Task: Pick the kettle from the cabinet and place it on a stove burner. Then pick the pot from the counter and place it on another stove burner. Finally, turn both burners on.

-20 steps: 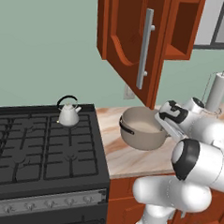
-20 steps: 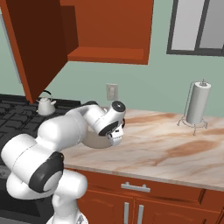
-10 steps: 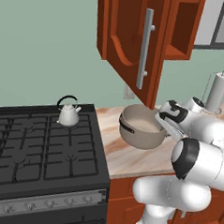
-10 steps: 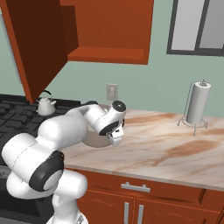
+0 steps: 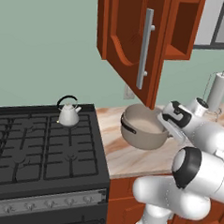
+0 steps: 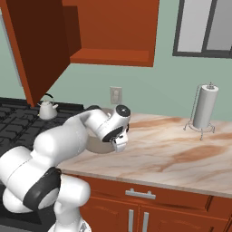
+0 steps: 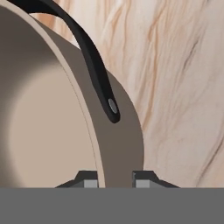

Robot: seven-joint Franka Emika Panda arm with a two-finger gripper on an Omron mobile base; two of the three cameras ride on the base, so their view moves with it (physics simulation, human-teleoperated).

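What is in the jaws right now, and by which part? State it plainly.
The pot. The gripper is shut on its rim wall, one fingertip inside and one outside, just beside a black loop handle.

Paper towel roll on its wire stand (image 6: 205, 108), wall outlet (image 6: 115, 95), dark-framed window (image 6: 204, 27).

Flat, even rendered light surrounds me, with no glare and no blur anywhere. Inside the pot (image 7: 48, 127) a soft shadow darkens the wall nearest its black handle (image 7: 94, 65). Beside the pot, the counter (image 5: 130, 157) stays bright and sharply veined.
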